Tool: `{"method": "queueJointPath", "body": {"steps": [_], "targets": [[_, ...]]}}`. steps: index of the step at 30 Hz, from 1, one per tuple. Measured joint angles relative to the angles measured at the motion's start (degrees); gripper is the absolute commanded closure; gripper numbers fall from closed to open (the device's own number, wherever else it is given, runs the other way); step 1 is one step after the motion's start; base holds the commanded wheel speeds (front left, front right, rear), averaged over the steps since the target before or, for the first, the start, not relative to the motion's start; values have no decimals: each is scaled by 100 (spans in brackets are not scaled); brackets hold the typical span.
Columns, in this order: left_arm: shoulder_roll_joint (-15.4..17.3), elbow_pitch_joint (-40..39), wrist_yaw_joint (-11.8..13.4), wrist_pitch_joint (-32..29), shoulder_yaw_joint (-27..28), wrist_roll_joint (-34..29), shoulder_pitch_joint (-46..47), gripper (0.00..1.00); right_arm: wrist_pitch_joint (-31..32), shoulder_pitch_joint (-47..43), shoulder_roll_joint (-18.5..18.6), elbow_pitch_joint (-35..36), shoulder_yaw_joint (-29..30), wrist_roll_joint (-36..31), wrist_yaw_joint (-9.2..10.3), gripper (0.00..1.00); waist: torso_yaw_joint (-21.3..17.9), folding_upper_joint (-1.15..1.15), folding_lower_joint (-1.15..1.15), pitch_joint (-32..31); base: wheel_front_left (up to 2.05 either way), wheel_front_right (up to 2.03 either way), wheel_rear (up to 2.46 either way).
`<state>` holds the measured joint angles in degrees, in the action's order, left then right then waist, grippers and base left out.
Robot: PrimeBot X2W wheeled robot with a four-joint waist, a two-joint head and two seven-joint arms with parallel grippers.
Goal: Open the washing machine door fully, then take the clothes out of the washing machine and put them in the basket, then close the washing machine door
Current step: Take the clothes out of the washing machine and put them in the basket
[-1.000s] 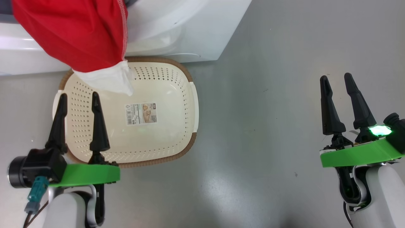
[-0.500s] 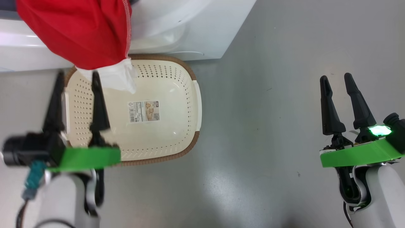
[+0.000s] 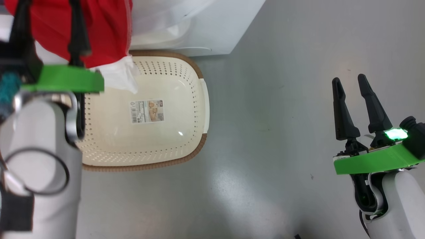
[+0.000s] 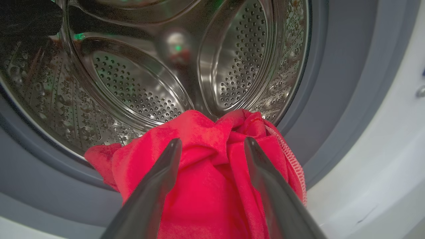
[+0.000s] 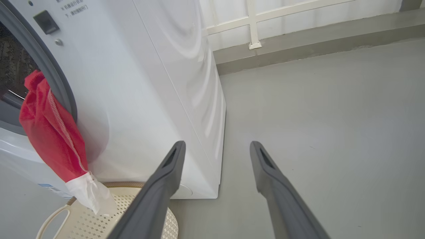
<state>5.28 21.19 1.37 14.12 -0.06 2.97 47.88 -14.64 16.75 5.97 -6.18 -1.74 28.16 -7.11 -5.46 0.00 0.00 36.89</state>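
The clothes (image 3: 106, 30), red with a white panel, hang out of the washing machine (image 3: 212, 30) over its front, the white end dangling above the basket (image 3: 196, 73). My left gripper (image 3: 49, 5) is raised in front of the red fabric. In the left wrist view it (image 4: 212, 142) is open, fingers either side of the bunched clothes (image 4: 199, 186) at the lip of the steel drum (image 4: 132, 83), with nothing gripped. My right gripper (image 3: 348, 78) hangs open over bare floor. The right wrist view shows the clothes (image 5: 49, 132) draped from the opening. The washing machine door is out of view.
The cream basket (image 5: 99, 219) stands on the grey floor (image 3: 282, 99) against the machine's front, a sticker (image 3: 147, 111) on its bottom. A grey rubber ring (image 4: 332, 99) frames the drum. Behind the machine's right side run a raised kerb (image 5: 315, 43) and a white frame (image 5: 252, 26).
My left arm has risen from beside the basket up to the red clothes at the drum opening. The right arm has barely moved. The clothes still hang as before.
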Motion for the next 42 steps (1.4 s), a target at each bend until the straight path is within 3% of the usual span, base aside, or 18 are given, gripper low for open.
{"method": "queueJointPath", "body": {"steps": [10,19,20,21,22,23,33,42], "targets": [[146,1556,-87,-177,-179,-154,1318,0,0,27,-63,10,-35,4,0,0,-133,0,0,159,0,0,0],[298,2793,81,-193,-293,-350,2026,0,0,201,-93,3,-47,5,0,0,-221,0,0,221,0,0,0],[299,2925,92,-193,-305,-350,2107,3,0,220,-96,3,-47,5,0,0,-231,0,0,224,0,0,0],[303,3206,114,-193,-320,-350,2269,52,0,227,-102,1,-48,5,0,0,-251,0,0,228,0,0,0],[309,3331,114,-193,-325,-350,2330,80,0,227,-108,-2,-49,5,0,0,-262,0,0,229,0,0,0],[312,3457,114,-192,-333,-350,2382,100,0,227,-112,-7,-55,5,0,0,-272,0,0,228,0,0,0],[328,3902,111,19,-224,-124,2549,100,0,228,-162,-14,-46,7,0,0,-319,0,0,188,0,0,0],[287,2205,111,55,104,174,1877,100,0,227,-179,-13,-19,5,0,0,-264,0,0,104,0,0,0]]}}
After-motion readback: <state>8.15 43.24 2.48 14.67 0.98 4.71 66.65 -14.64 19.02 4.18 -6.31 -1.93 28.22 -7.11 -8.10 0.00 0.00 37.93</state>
